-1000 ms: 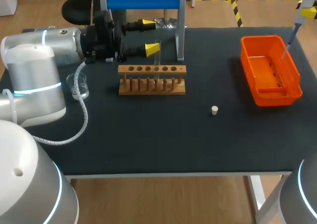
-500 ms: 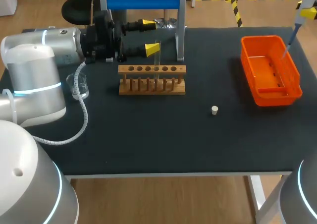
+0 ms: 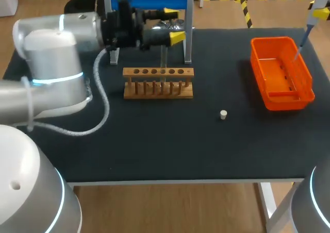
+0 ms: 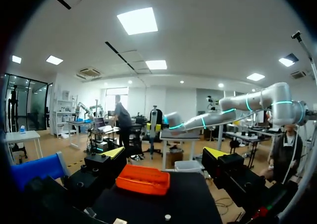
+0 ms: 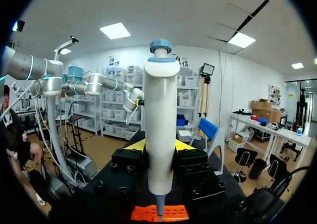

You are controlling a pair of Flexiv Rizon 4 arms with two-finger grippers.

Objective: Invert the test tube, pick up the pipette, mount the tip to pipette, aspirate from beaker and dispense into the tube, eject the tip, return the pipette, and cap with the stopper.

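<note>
— Right gripper [image 3: 320, 12], overhead?
— Cut off at the frame's corner; one yellow tip shows, plus the pipette's [image 3: 307, 32] lower shaft.
— The test tube [image 3: 163, 56]?
— Faint clear glass above the rack [image 3: 158, 84]; contents too small to tell.

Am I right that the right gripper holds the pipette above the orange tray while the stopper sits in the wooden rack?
Not quite: the stopper is not in the wooden rack. The head view shows it lying on the table, apart from the rack, toward the orange tray. The right gripper does hold the pipette above that tray.
</note>
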